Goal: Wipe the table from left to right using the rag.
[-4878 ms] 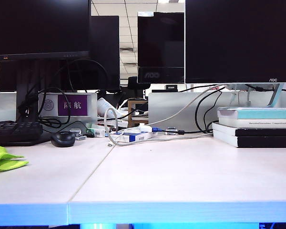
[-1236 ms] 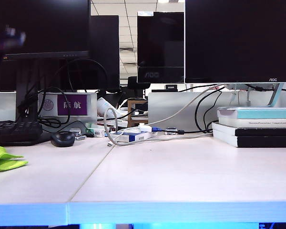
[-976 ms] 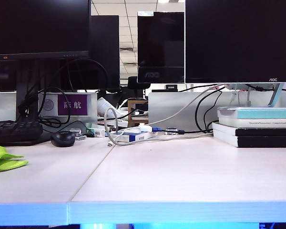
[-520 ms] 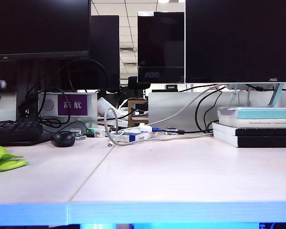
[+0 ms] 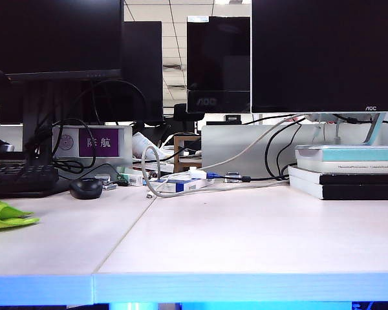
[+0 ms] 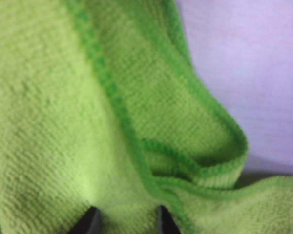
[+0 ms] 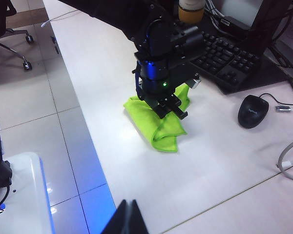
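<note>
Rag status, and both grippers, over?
Left gripper down on the rag, fingers part open. Right gripper shut, clear, hovering over the table. Mouse and keyboard beyond the rag.

Lime-green rag, darker green hem; pale off-white table.

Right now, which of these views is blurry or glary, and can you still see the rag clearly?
Left wrist view: too close, the rag fills the picture, soft-focused, purple cast on the table.
Right wrist view: sharp; the left gripper sits on the rag, glare patch on the table beside it, right gripper dark at the picture's edge.
Exterior view: blue glow along the table's front edge.
</note>
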